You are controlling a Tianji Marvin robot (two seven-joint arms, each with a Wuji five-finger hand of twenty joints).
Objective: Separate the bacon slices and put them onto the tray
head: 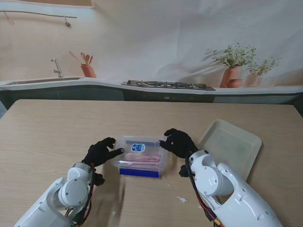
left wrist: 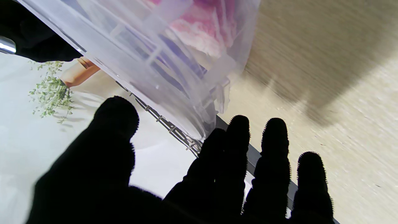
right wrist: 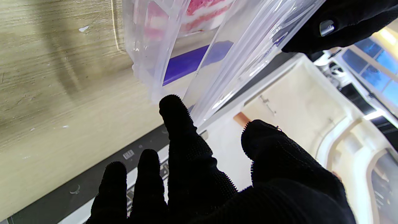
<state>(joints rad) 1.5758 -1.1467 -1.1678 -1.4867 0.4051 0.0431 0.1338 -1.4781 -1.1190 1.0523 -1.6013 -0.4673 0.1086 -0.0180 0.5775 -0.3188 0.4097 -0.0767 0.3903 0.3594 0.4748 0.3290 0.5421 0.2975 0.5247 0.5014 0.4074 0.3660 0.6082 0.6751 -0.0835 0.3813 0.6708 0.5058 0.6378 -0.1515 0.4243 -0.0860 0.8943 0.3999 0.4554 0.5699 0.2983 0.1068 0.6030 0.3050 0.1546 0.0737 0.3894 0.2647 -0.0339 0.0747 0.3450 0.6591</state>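
A clear plastic container [head: 140, 156] with a lid bearing a blue label [head: 138, 147] is seen near the middle of the wooden table [head: 57, 127], between the two black-gloved hands. Pink and white bacon slices [head: 142, 161] are visible through its walls, and a dark blue strip [head: 138, 173] lies along the side nearer to me. The left hand [head: 100, 152] is placed at the left side of the container, with its fingers spread and the thumb reaching toward the lid edge; in the left wrist view the fingertips [left wrist: 238, 130] are seen just beside the container wall [left wrist: 161, 71], but a firm grasp cannot be confirmed. The right hand [head: 178, 142] is placed at the right far corner of the container, its fingers also apart; in the right wrist view one fingertip [right wrist: 172, 107] is seen close against the edge of the container [right wrist: 199, 46], and whether it presses on it cannot be told. The bacon [right wrist: 202, 12] is still inside the container, under the raised lid. The pale tray [head: 232, 144] lies to the right of the container, near it but not touching, and it is turned at an angle to the table edge. A small white scrap [head: 182, 199] is seen on the table nearer to me, beside the right arm.
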